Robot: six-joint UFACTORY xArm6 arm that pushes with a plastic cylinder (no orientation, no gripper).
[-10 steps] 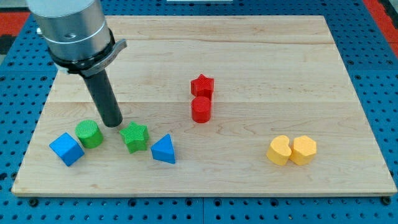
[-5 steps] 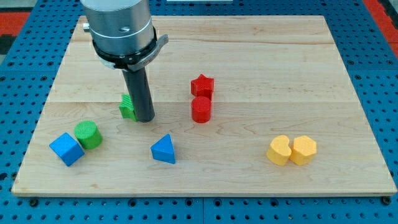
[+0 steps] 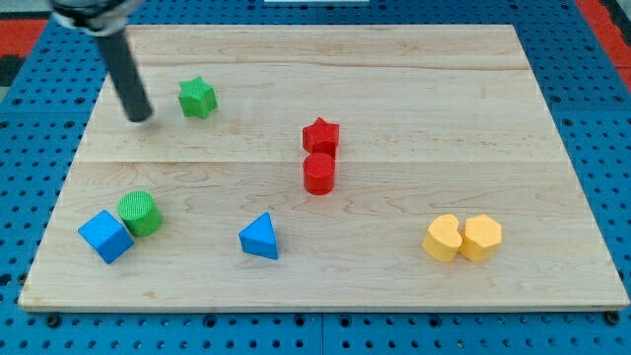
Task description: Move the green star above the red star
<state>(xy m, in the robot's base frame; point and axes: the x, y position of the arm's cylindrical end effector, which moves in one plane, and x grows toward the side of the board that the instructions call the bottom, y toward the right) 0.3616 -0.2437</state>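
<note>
Nearest the view's bottom sat the blue cube (image 3: 105,236), with the green cylinder (image 3: 139,213) touching it on its upper right, and the blue triangle (image 3: 259,237) well apart to the right. Further right at the same depth, the two yellow blocks (image 3: 462,238) lay touching side by side.

Mid-board, the red cylinder (image 3: 318,173) stood touching the red star (image 3: 320,135), which lay just above it.

Toward the view's top left was the green star (image 3: 197,98), higher than the red star but well to its left, so by my judgement the task was not finished: it needed a push to the right. My tip (image 3: 139,116) rested on the board (image 3: 414,79) just left of the green star, apart from it, slightly lower. Being a plain rod, it had nothing to spread or pinch; it held nothing.

The risks, as I judged them: a push from below the star's centre could send it upward toward the board's top edge or spin it off line. A push too low could drive it into the red star and knock that and the red cylinder out of place. Overshooting would leave it right of the target
</note>
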